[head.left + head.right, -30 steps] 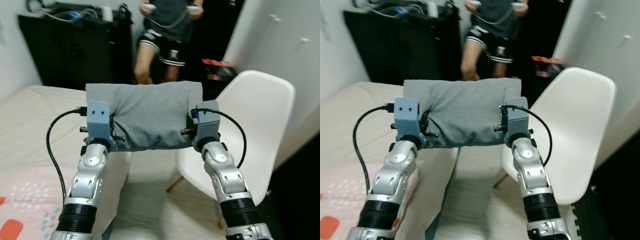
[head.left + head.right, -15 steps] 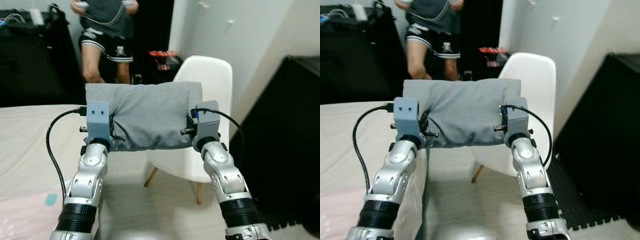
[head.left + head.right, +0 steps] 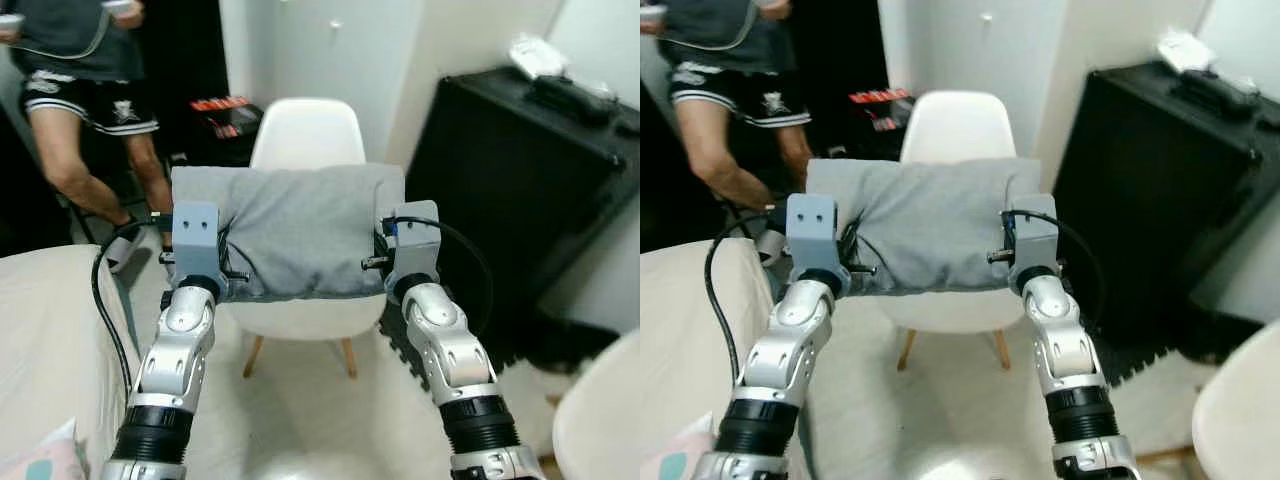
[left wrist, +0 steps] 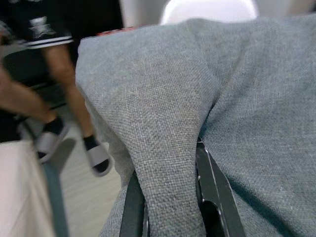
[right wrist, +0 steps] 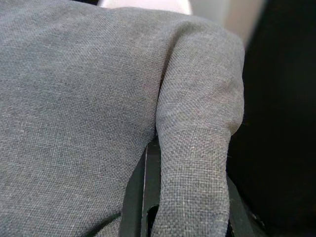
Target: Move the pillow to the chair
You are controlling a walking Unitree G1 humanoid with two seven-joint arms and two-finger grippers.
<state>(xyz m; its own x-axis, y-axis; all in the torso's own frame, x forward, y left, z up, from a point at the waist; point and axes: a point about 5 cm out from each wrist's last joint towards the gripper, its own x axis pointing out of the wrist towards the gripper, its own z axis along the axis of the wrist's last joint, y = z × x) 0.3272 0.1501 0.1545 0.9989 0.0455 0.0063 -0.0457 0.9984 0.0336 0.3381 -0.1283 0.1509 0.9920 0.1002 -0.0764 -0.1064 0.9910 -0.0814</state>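
Left eye view: pillow (image 3: 300, 235) held in air before chair (image 3: 305, 135), left end effector (image 4: 170, 207) and right end effector (image 5: 185, 197) each clamped on an end fold. Soft, light, saggy; end grips suit it.

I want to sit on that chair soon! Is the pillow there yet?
Not yet. Done: the grey pillow is lifted, pinched at its ends by the left gripper and right gripper. In hand: it is held up facing the white chair. Left: lowering it onto the seat and letting go.
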